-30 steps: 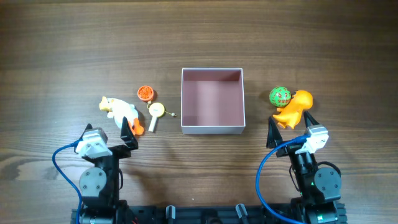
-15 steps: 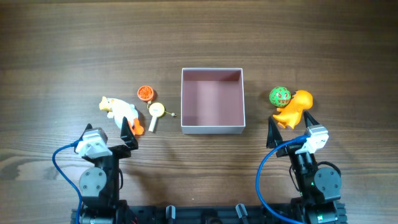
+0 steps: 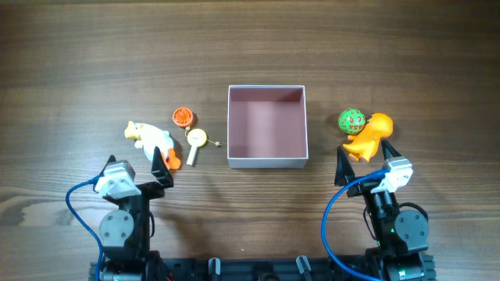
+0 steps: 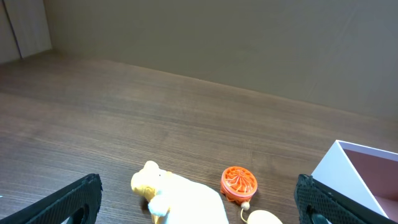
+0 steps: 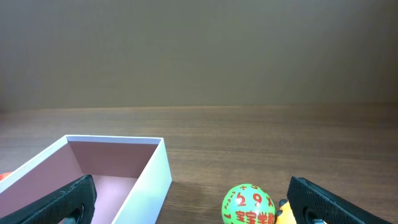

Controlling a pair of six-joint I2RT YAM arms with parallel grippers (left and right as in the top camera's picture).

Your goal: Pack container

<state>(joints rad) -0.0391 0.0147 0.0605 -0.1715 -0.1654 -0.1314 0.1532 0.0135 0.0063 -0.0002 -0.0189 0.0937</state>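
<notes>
The container, a square white-walled box with a dusty pink inside, sits mid-table and holds nothing; it shows in the left wrist view and right wrist view. Left of it lie a white and yellow duck toy, an orange disc and a cream round toy on a stick. Right of it lie a green ball and an orange toy. My left gripper is open beside the duck. My right gripper is open near the orange toy.
The wood table stretches bare beyond the container. A wall stands behind the far edge in both wrist views.
</notes>
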